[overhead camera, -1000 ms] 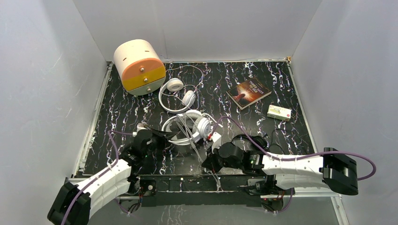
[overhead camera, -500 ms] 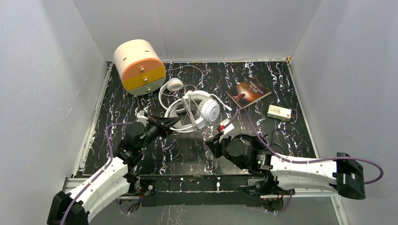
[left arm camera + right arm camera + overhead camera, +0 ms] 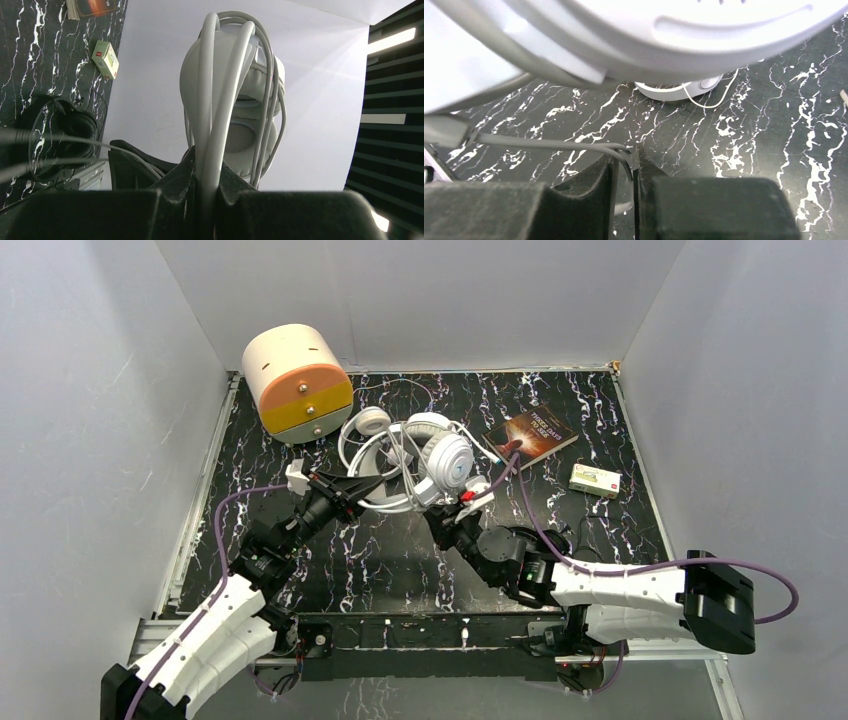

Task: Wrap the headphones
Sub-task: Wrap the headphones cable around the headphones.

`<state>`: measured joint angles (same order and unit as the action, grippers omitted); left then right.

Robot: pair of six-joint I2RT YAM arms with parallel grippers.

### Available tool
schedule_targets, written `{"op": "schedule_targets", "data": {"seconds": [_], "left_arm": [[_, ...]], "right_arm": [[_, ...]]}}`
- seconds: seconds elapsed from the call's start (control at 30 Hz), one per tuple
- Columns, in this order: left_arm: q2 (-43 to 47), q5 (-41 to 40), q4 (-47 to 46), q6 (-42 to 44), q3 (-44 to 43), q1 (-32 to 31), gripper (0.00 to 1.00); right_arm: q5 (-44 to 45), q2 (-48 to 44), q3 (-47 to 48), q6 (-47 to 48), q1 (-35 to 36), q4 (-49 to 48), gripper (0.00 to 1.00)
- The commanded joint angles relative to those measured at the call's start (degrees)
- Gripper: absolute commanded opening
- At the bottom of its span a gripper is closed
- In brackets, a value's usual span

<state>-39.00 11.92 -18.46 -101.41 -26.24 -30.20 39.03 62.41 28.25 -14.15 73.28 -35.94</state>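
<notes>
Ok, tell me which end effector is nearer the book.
Right. The right end effector sits left of the book, toward the bases; the left end effector is farther left, beyond the headphones.

The drawer unit (image 3: 297, 383) sits far left, the book (image 3: 531, 436) and box (image 3: 595, 480) right, headphones (image 3: 447, 462) between them.

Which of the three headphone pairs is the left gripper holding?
The big white over-ear pair: the left gripper is shut on its headband, which has cord wound round it. The slimmer white pair and the black pair lie on the table.
</notes>
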Motion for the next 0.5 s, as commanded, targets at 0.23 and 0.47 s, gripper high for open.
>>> {"op": "schedule_targets", "data": {"seconds": [0.23, 0.47], "left_arm": [[0.8, 0.9, -7.2, -1.5, -0.2, 0.0, 0.0], [-0.8, 1.2, -10.1, -1.5, 1.2, 0.6, 0.0]], "right_arm": [[-9.2, -9.8, 0.7, -11.4, -0.5, 29.3, 0.77], [-20.2, -19.1, 1.9, -13.4, -0.6, 53.0, 0.96]]}}
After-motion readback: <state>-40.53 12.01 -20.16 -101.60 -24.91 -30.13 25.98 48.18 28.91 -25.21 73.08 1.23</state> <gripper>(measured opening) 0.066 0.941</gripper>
